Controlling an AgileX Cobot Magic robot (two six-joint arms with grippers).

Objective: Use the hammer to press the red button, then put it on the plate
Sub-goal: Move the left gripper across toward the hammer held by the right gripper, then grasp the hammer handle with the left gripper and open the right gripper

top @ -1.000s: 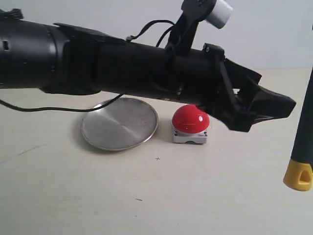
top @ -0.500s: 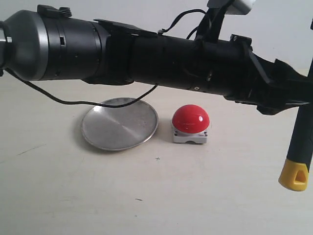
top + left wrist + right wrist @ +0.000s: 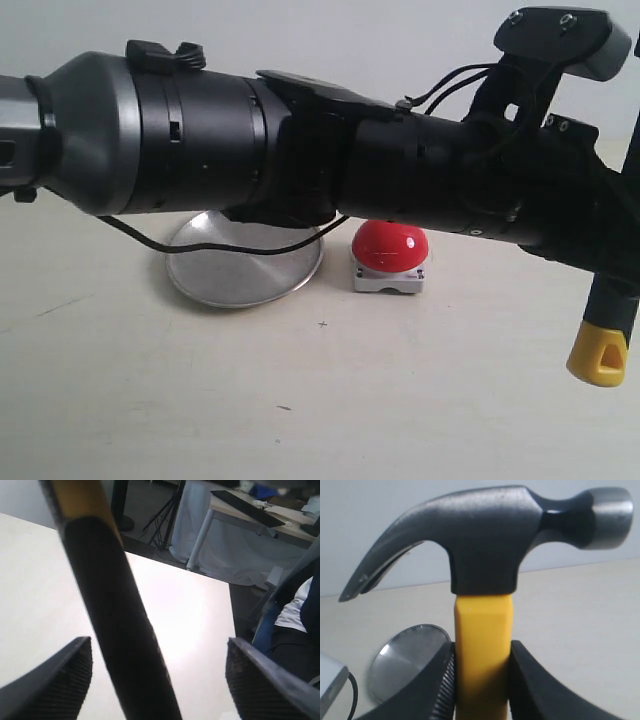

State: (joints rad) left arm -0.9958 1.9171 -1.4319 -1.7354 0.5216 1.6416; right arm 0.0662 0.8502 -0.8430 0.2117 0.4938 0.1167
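1. Over on the right side of the surface, the hammer hangs handle-down with its yellow looped end lowest. As far as I can tell it's up in the air, not resting on anything. It's well off to the right of the red button, not over it.
2. So the right tool is clenched on the hammer. Its wrist camera shows both ribbed fingers squeezing the yellow part of the handle just below the dark head. The claw points one way and the round striking face the other.
3. Meanwhile the left tool is spread wide and gripping nothing. The black part of the handle runs between its two pads. One pad is just beside the handle and the other is well apart from it. Can't tell whether the near one actually touches.
4. From where I'm standing, the left arm stretches right across the scene from the left edge. Its far end gets lost at the right edge, next to the handle.
5. The red button sits on its little grey base around mid-surface. The top of the dome is hidden behind that arm.
6. The plate lies flat just left of the button, near it but not touching. Its far rim is behind the arm, and a thin black cable droops across in front of it.
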